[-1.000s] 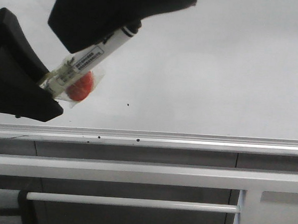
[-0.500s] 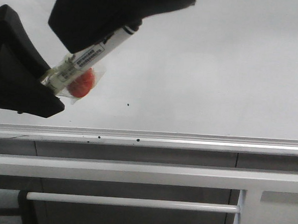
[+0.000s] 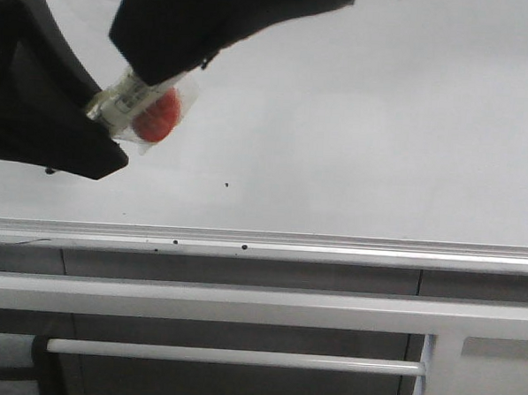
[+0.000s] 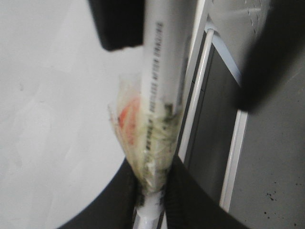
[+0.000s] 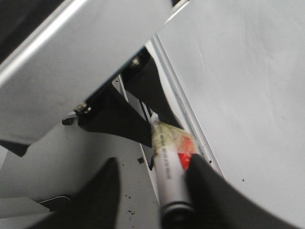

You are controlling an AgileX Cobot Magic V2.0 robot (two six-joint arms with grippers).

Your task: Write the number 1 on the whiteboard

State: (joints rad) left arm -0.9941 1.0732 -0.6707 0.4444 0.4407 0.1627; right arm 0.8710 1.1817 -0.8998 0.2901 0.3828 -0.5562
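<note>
At upper left of the board: marker [image 3: 126,96] slung aslant between both arms, just off the whiteboard [image 3: 383,124].
Left gripper [image 3: 96,111]: clamped on the marker's taped tail, beside the red blob [image 3: 155,117] under clear wrap.
Right gripper [image 3: 165,60]: set over the marker's far end; in the right wrist view, jaws either side of the barrel with a gap showing on one side, so apparently not yet closed.
Number 1: not yet on the board; only small black specks [image 3: 226,185] above the silver rail [image 3: 332,248].
Step in hand: probably taking hold of the marker's far end with the right, whether to pull a cap or to take it over.
Doing it well: centre the barrel between the jaws before closing; close square to the barrel, not aslant; keep the left hold firm so the barrel neither twists nor slips in the tape.
Risk: a lopsided close pushing the barrel sideways, or the tip dragging on the board.
</note>
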